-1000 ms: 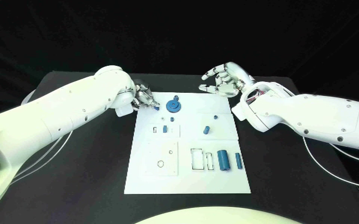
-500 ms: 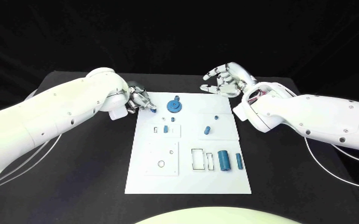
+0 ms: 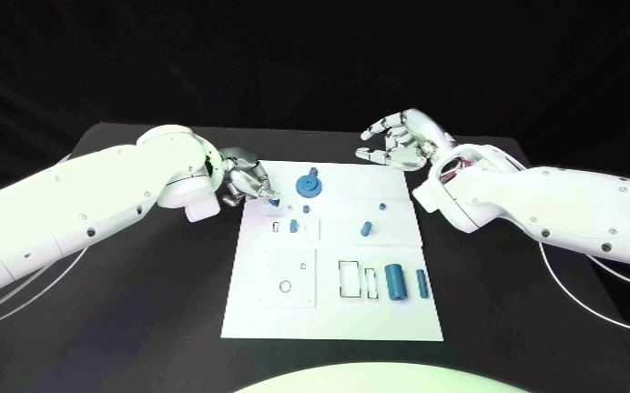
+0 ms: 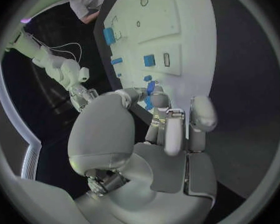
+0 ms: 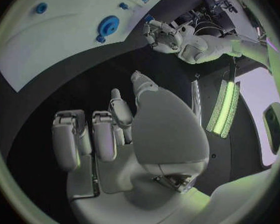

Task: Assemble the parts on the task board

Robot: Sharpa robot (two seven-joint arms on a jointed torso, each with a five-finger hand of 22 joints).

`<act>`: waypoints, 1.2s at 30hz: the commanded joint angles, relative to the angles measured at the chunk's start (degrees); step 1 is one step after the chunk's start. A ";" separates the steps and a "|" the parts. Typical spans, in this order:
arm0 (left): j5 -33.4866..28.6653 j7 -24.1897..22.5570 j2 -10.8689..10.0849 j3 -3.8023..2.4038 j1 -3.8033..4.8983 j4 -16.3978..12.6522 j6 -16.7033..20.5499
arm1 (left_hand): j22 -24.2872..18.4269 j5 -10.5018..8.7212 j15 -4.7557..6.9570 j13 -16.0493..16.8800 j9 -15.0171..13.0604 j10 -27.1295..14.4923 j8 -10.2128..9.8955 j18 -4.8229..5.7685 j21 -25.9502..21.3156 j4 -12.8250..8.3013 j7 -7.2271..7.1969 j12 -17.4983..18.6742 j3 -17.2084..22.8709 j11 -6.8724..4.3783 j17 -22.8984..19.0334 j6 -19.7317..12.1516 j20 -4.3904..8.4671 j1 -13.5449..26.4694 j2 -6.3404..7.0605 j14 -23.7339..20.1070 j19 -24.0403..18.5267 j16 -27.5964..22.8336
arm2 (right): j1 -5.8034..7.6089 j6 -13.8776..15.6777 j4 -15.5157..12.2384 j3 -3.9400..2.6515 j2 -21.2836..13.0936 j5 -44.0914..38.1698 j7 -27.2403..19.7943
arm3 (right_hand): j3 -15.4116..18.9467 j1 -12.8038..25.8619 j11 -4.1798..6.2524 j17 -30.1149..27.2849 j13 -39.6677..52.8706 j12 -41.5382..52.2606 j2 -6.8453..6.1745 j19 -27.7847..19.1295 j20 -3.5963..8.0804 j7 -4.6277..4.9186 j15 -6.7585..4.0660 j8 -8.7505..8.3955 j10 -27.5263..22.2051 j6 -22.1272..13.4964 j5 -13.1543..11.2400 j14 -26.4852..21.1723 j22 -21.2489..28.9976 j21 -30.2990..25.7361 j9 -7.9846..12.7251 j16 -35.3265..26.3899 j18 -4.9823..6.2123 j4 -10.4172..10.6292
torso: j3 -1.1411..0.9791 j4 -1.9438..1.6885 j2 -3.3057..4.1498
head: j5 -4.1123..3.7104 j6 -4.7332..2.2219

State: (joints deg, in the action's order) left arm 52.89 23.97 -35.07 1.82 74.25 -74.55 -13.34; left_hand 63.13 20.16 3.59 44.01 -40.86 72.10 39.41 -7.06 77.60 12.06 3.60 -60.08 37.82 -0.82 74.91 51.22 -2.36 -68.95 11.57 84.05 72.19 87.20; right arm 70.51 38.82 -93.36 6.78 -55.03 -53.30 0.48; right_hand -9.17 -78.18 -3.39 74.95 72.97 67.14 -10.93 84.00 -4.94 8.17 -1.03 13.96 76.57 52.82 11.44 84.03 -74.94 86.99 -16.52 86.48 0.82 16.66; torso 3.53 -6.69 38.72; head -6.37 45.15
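The white task board (image 3: 329, 311) lies mid-table. My left hand (image 3: 246, 182) hovers at its far left corner and pinches a small blue part (image 3: 272, 200) between thumb and fingertips; the left wrist view shows that part (image 4: 149, 95) in the pinch, above the board (image 4: 190, 30). A blue gear (image 3: 309, 185) stands just right of this hand and also appears as the gear (image 5: 107, 25) in the right wrist view. My right hand (image 3: 401, 138) floats beyond the far right corner, fingers loosely curved and apart, holding nothing.
On the board sit a small blue peg (image 3: 364, 226), a blue piece (image 3: 293, 226) in a slot, a thick blue cylinder (image 3: 394, 282) and a slim one (image 3: 422, 282). Bare black table (image 3: 131, 320) surrounds the board.
My left hand has drifted slightly nearer along the board's far left corner, carrying the small blue part, and has risen a little. The right hand has stayed almost still.
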 commanded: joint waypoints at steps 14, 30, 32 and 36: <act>9.07 1.74 -2.31 0.40 -2.14 -5.97 5.54 | 0.35 1.69 0.75 0.90 -0.04 1.35 0.30 1.21 0.56 -11.89 -0.27 -0.84 11.64 -0.30 9.21 1.04 0.16 1.18 0.51 4.41 0.54 0.44 | -0.28 0.18 0.12 0.00 0.02 -0.15 -0.81 | 0.26 0.64 0.10 9.76 -0.23 -0.33 0.17 4.57 -0.14 -0.02 0.12 -0.13 -0.10 -0.39 0.22 4.60 -13.43 -0.52 0.08 -0.30 -0.01 0.01 | -0.02 0.14 0.18 | 0.61 0.22; 10.04 2.94 -2.85 1.21 -3.48 -7.32 6.30 | 0.48 2.37 0.85 1.23 -0.08 1.76 0.35 1.24 0.67 -12.02 -0.39 -1.09 11.77 -0.42 9.25 1.33 0.26 1.46 0.76 4.43 0.65 0.47 | -0.38 0.19 0.12 0.00 -0.08 -0.12 -0.87 | 0.26 0.64 0.10 9.76 -0.23 -0.33 0.17 4.57 -0.14 -0.02 0.12 -0.13 -0.10 -0.39 0.22 4.60 -13.43 -0.52 0.08 -0.30 -0.01 0.01 | -0.04 0.16 0.21 | 0.67 0.49; 10.03 3.04 -2.82 1.32 -3.62 -7.32 6.25 | 0.48 2.37 0.85 1.23 -0.08 1.76 0.35 1.24 0.67 -12.02 -0.39 -1.09 11.77 -0.42 9.25 1.33 0.26 1.46 0.76 4.43 0.65 0.47 | -0.39 0.15 0.11 0.00 -0.08 -0.12 -0.87 | 0.26 0.64 0.10 9.76 -0.23 -0.33 0.17 4.57 -0.14 -0.02 0.12 -0.13 -0.10 -0.39 0.22 4.60 -13.43 -0.52 0.08 -0.30 -0.01 0.01 | -0.04 0.16 0.21 | 0.67 0.49; 10.03 3.21 -2.77 1.43 -3.84 -7.30 6.09 | 0.48 2.37 0.85 1.23 -0.08 1.76 0.35 1.24 0.67 -12.02 -0.39 -1.09 11.77 -0.42 9.25 1.33 0.26 1.46 0.76 4.43 0.65 0.47 | -0.40 0.03 0.13 0.00 -0.12 -0.10 -0.84 | 0.26 0.64 0.10 9.76 -0.23 -0.33 0.17 4.57 -0.14 -0.02 0.12 -0.13 -0.10 -0.39 0.22 4.60 -13.43 -0.52 0.08 -0.30 -0.01 0.01 | -0.01 0.19 0.24 | 0.61 0.47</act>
State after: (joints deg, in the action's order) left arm 62.44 26.70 -37.94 3.18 70.55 -81.70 -7.40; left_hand 63.63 22.16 3.99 45.17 -40.84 73.34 39.59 -6.16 78.04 11.75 3.25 -60.79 38.13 -1.21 74.91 51.97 -2.16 -67.93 12.58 84.04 72.39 87.41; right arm 70.15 39.00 -93.21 6.79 -55.12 -53.27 0.36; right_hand -9.17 -77.96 -3.39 74.92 72.80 67.14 -10.71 84.00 -4.94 8.17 -1.02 13.96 76.57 52.82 11.44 84.03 -74.92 86.64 -16.53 86.48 0.82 16.66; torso 3.50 -6.51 38.92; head -5.71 45.63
